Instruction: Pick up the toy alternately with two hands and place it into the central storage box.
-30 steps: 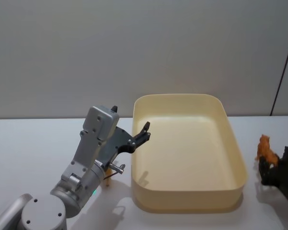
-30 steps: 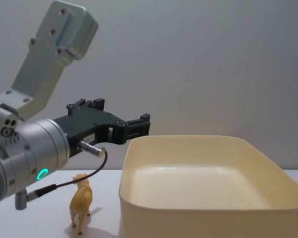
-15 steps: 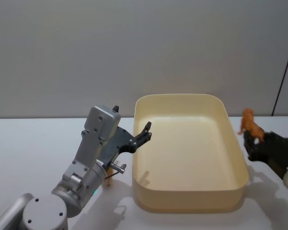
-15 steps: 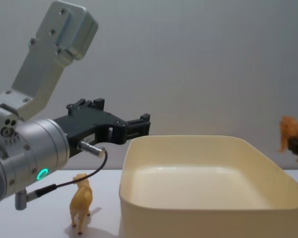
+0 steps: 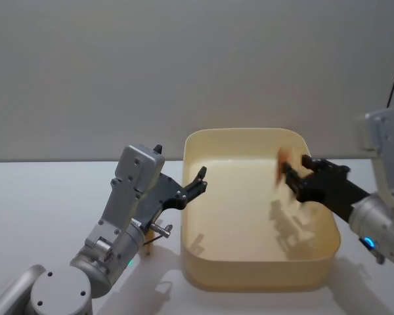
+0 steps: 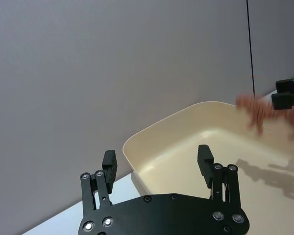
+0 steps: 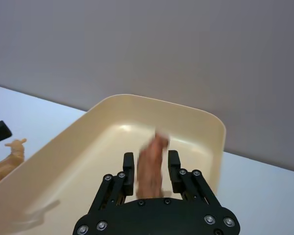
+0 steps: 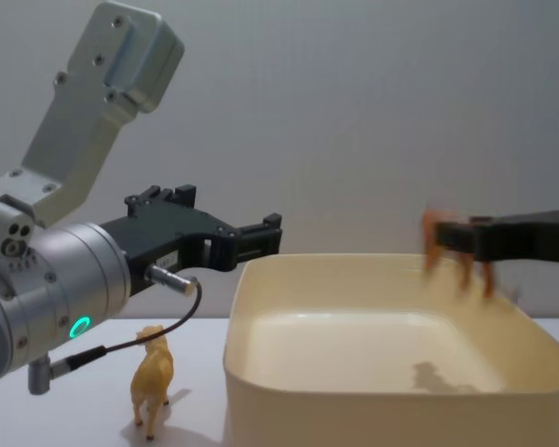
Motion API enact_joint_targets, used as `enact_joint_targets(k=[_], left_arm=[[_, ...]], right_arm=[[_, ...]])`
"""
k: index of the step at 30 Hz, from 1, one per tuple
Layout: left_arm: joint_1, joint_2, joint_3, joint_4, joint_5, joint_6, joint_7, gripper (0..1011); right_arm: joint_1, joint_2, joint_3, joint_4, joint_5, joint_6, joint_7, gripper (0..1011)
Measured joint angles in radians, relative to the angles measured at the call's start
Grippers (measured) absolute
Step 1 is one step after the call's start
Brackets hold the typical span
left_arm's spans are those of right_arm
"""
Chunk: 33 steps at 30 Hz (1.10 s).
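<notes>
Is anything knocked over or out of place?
Nothing stands out. The right gripper holds an orange toy above the storage box; the left gripper hovers open by its rim; a yellow toy stands upright.

text: none readable
brands, numbers: none readable
box (image 5: 256, 272): plain, no markings
toy (image 7: 152, 164): blurred, nothing legible
left arm housing (image 8: 112, 65): bare metal, no label

A plain matte grey wall (image 5: 184, 65) spans the rear of the scene. A thin dark line (image 6: 250, 44) runs down the wall on the right side. A smooth white tabletop (image 5: 39, 197) extends to the wall base. Diffuse lighting produces soft shadows on it.
</notes>
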<state>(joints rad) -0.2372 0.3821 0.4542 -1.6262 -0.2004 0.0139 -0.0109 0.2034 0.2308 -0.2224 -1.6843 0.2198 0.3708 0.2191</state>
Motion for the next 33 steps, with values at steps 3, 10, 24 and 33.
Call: enact_joint_targets(k=[3, 10, 24, 33], left_arm=[[0.000, 0.000, 0.000, 0.000, 0.000, 0.000, 0.000, 1001], [0.000, 0.000, 0.000, 0.000, 0.000, 0.000, 0.000, 1001], [0.005, 0.003, -0.002, -0.006, -0.001, 0.004, 0.005, 1001], [0.050, 0.035, -0.014, -0.064, -0.041, 0.061, 0.073, 1001]], right_arm=[[0.024, -0.013, -0.009, 0.017, -0.007, 0.012, 0.028, 475], [0.062, -0.034, -0.023, 0.045, -0.020, 0.032, 0.072, 679], [0.094, -0.052, -0.035, 0.069, -0.030, 0.048, 0.108, 1001], [0.101, -0.056, -0.038, 0.073, -0.031, 0.051, 0.117, 1001]])
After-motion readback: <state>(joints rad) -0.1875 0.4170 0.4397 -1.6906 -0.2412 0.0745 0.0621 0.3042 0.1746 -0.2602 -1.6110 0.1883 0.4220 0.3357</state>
